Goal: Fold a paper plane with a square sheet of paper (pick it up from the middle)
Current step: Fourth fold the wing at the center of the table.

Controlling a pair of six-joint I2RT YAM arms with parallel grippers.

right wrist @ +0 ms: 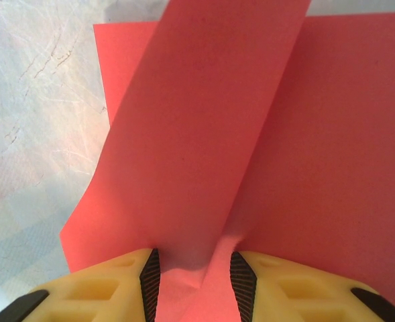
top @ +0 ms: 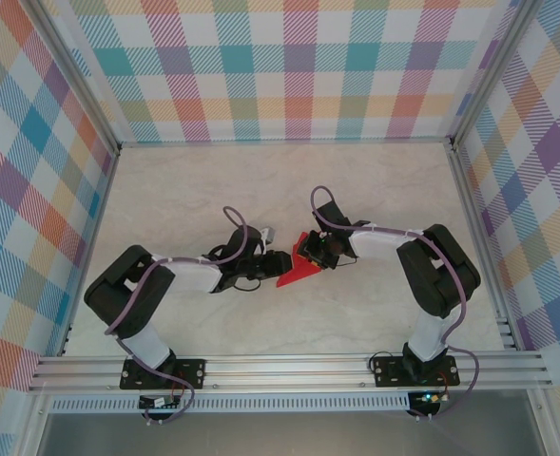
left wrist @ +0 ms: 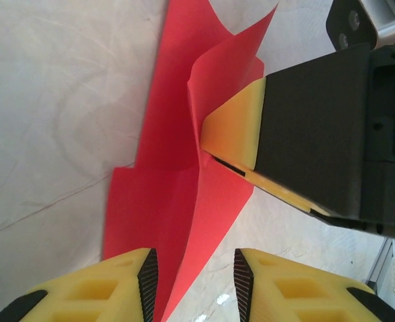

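- L gripper: jaws part open, clear gap btwn pads. Narrow lower tip of red paper sheet runs down thru the gap, close against the pad on view's left, bare table on the other side. Not clamped, so released.
- R gripper: jaws also part-way apart. Raised fold of sheet narrows into the gap & fills it, meeting both pads. Small crease by one pad.
- L wrist view: R gripper's tips sit at sheet's centre crease, both yellow tips above the paper. Flap curls up behind the upper tip. Gripped tight or just straddled: can't tell.
- Sheet: part folded, flat layers on pale table w/ one flap lifted. Top view has it mid-table, a red wedge btwn the 2 grippers, narrow end toward near-left.
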